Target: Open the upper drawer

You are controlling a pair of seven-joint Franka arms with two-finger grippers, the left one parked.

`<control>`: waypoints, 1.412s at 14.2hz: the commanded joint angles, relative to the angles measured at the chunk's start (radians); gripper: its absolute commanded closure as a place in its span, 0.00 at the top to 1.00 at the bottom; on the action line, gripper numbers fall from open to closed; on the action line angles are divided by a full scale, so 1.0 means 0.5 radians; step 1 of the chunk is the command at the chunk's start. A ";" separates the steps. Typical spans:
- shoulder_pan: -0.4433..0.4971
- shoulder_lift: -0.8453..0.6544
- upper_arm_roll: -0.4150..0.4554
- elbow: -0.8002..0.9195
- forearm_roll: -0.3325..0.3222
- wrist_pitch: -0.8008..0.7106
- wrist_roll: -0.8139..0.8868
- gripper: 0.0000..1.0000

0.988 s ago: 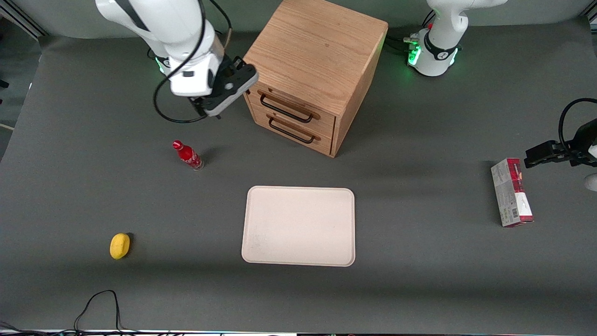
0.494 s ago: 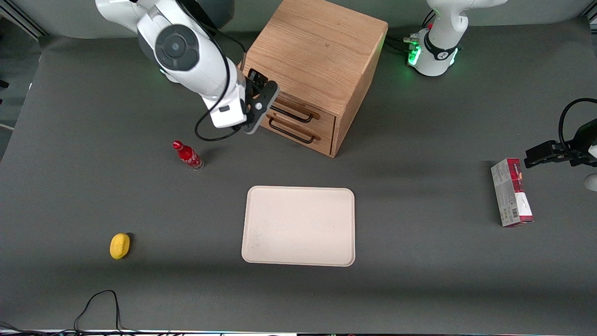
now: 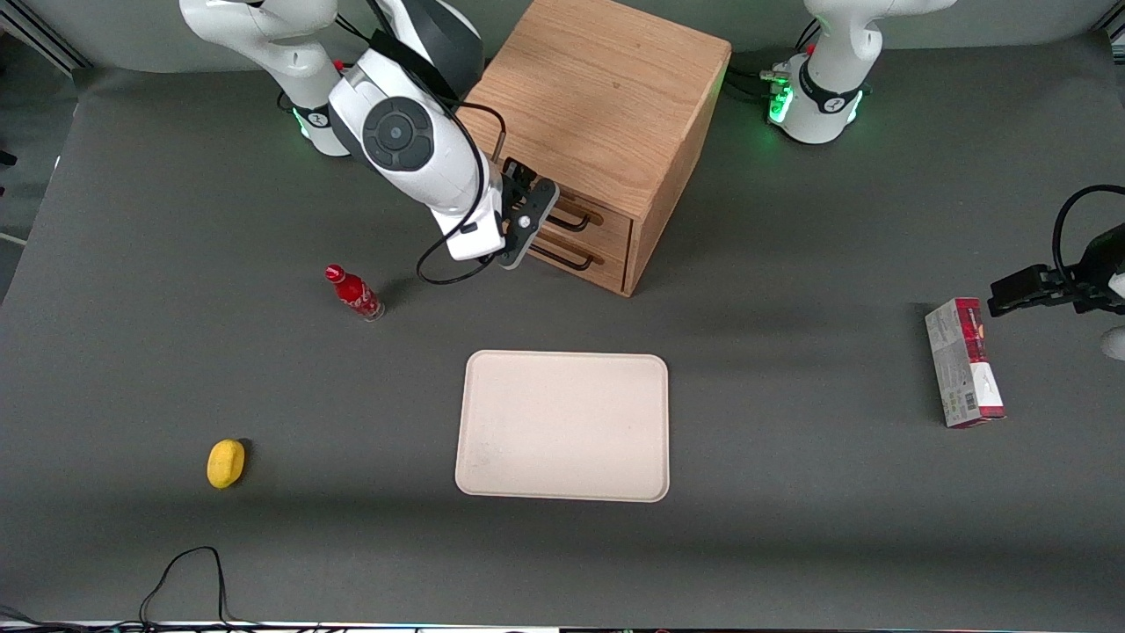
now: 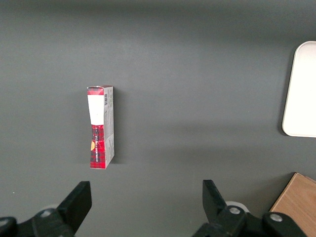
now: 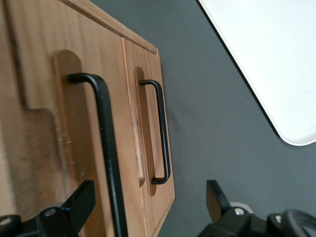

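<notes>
The light oak cabinet (image 3: 598, 105) stands at the back of the table. Its upper drawer (image 3: 608, 221) is shut, flush with the bottom drawer (image 3: 602, 265). My gripper (image 3: 538, 204) is open, right in front of the upper drawer and covering part of its front. In the right wrist view the upper drawer (image 5: 37, 74) fills much of the picture. Its black wire handle (image 5: 106, 148) runs between the open fingertips of my gripper (image 5: 148, 200), close to one finger (image 5: 81, 202). The bottom drawer's handle (image 5: 160, 133) lies beside it, nearer the table surface.
A cream tray (image 3: 562, 426) lies nearer the front camera than the cabinet and shows in the right wrist view (image 5: 266, 59). A red bottle (image 3: 353, 293) stands beside the arm. A yellow object (image 3: 226, 462) lies near the front. A red-and-white box (image 3: 964, 362) lies toward the parked arm's end.
My gripper has swung from beside the cabinet's corner to directly in front of the drawers, turning to face the drawer fronts. The drawers have not moved.
</notes>
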 commanded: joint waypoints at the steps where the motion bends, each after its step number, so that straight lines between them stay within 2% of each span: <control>1: 0.021 0.034 0.033 -0.026 -0.083 0.089 -0.025 1.00; 5: 0.021 0.089 0.033 -0.029 -0.142 0.157 -0.015 1.00; 8: 0.006 0.138 0.030 0.035 -0.298 0.163 -0.024 1.00; 12: -0.043 0.267 -0.001 0.219 -0.439 0.154 -0.043 1.00; 14: -0.056 0.322 -0.095 0.311 -0.516 0.151 -0.052 1.00; 20: -0.059 0.482 -0.384 0.615 -0.513 0.145 -0.350 1.00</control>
